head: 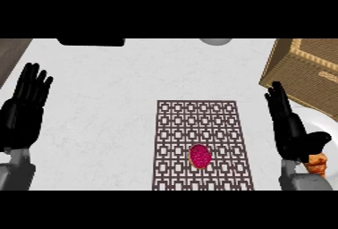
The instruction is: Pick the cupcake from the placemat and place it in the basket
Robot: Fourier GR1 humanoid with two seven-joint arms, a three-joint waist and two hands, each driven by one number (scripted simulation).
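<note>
**A:** Which containers can you see, and what is in them?

**B:** The basket point(305, 67) sits at the far right of the counter point(105, 89), cut by the view's edge. I see its woven wall and paler rim, but I cannot tell what is inside. Just nearer than it lies a white plate point(325, 123). An orange lump point(318, 164) lies on the plate, partly behind my right wrist.

**A:** Where is the cupcake?

**B:** The cupcake point(200, 155) stands on the placemat point(198, 116), in its near half and a little right of the middle, pink top up. It is apart from both my hands.

**A:** And your hands?

**B:** My right hand point(285, 120) is raised just beside the placemat's right edge. Its fingers are straight and together, its thumb juts right over the plate, and it holds nothing. It stands between the cupcake and the plate, with the basket beyond its fingertips. My left hand point(23, 114) rests at the view's left edge, fingers straight up and spread a little. It is also empty and well apart from the placemat.

**A:** What else is around?

**B:** A black thing point(91, 41) and a grey round thing point(216, 40) sit at the far edge, both cut off. The counter between the cupcake and the basket is bare but for my right hand.

**A:** Any writing?

**B:** There is a pale patch on the basket's wall by the view's edge. It is too small to read.
</note>
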